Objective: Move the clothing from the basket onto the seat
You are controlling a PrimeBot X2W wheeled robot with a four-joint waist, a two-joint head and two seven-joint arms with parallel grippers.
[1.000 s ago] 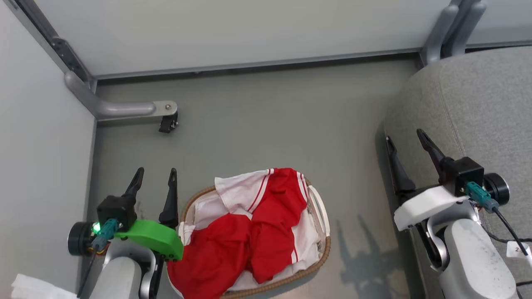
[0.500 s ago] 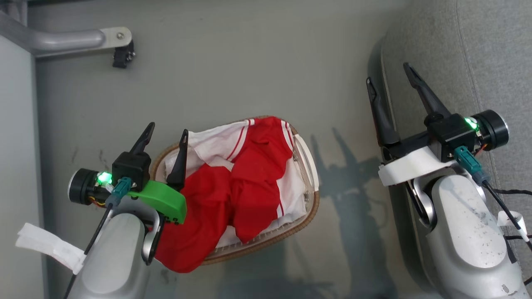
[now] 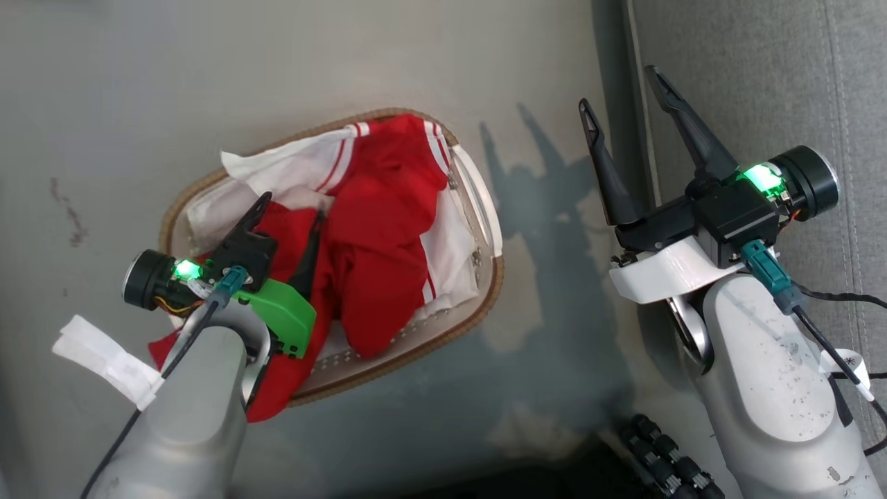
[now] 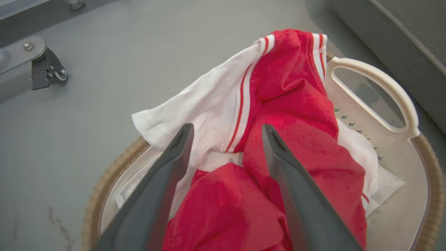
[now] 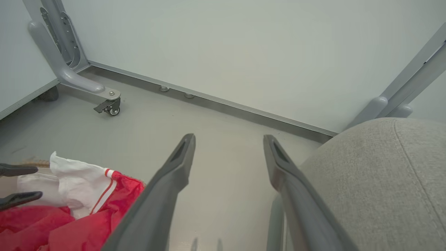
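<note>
Clothing [image 3: 374, 229] heaped in basket [image 4: 433, 181] on floor; none on seat [image 3: 762, 83]. Soft, light, prob. slumps; pinch raised red fold mid-pile. L gripper [image 3: 291, 208] spread over pile; R gripper [image 3: 620, 86] spread, empty.

Red-white clothing [image 3: 374, 229] heaped in basket [image 4: 111, 170], near seat [image 3: 762, 69]

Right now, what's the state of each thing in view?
basket, upright on the floor, loaded
clothing, piled in it, one red piece draped over its rim
seat, no clothing on the part in view
left gripper, open over the clothing, holding nothing
right gripper, open, empty, by the seat's edge
</note>
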